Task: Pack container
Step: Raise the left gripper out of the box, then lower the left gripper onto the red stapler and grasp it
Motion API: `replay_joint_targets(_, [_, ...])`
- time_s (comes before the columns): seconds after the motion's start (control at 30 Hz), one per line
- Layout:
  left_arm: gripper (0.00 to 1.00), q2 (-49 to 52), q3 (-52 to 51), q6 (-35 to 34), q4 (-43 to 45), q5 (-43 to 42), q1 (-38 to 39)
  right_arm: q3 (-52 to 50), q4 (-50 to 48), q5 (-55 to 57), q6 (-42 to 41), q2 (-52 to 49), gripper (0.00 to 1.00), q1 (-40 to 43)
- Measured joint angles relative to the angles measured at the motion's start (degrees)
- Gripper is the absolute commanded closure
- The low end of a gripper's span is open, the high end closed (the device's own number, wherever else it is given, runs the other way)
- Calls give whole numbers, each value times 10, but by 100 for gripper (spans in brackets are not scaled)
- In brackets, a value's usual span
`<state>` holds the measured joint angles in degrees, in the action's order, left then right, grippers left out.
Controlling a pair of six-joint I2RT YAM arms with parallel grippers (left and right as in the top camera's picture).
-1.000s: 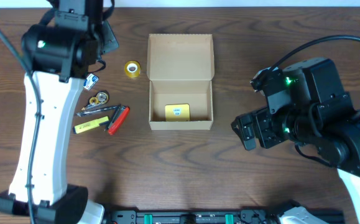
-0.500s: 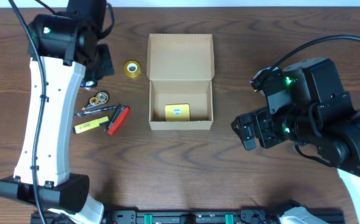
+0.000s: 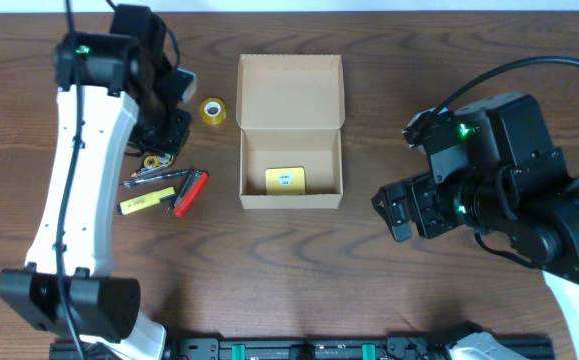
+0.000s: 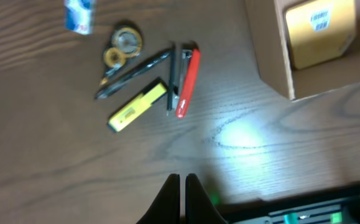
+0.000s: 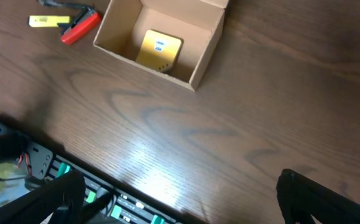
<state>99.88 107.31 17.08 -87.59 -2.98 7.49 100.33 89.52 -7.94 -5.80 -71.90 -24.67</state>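
the container (image 3: 289,150) sits on the wooden table (image 3: 299,270) with its flap lid folded back and open, and a cream-yellow pad (image 3: 285,179) lies flat on its floor against the wall nearest the robot's base. neither gripper touches the container. the left gripper (image 4: 182,185) hangs well apart from it on the left-arm side, over bare wood, with its fingers (image 4: 172,194) pressed almost together and nothing between them. in the left wrist view only a corner of the container shows, far from the fingertips. the right gripper (image 5: 180,180) is off the container's opposite side and nearer the base. its fingers (image 5: 55,193) are spread wide and empty, with the container ahead of them. on the container's left-arm side lie a red stapler (image 4: 188,83), a yellow highlighter (image 4: 137,105), a dark pen (image 4: 133,74) and two small round pieces (image 4: 124,45). a yellow tape roll (image 3: 211,111) lies just beside the open flap.
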Motion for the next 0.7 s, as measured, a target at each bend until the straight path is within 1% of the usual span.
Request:
replay_joint_targets(0.07, [94, 0, -48, 19, 42, -5, 0, 0, 0, 0, 0, 0, 1, 0])
replay_joint_targets(0.1, [89, 0, -69, 25, 60, -6, 0, 0, 0, 0, 0, 0, 1, 0])
replay_joint_targets(0.17, [66, 0, -113, 38, 100, -10, -2, 0, 0, 0, 0, 0, 1, 0])
replay_joint_targets(0.2, [46, 1, -138, 41, 122, -14, -3, 0, 0, 0, 0, 0, 1, 0])
replay_joint_targets(0.23, [35, 1, -161, 43, 142, -19, -5, 0, 0, 0, 0, 0, 1, 0])
replay_joint_targets(0.27, [26, 1, -190, 43, 163, -28, -7, 0, 0, 0, 0, 0, 1, 0])
replay_joint_targets(0.37, [20, 1, -243, 44, 201, -42, -11, 0, 0, 0, 0, 0, 1, 0])
replay_joint_targets(0.53, [16, 1, -312, 45, 247, -52, -11, 0, 0, 0, 0, 0, 1, 0])
replay_joint_targets(0.7, [15, 1, -346, 49, 277, -54, -11, 0, 0, 0, 0, 0, 1, 0])
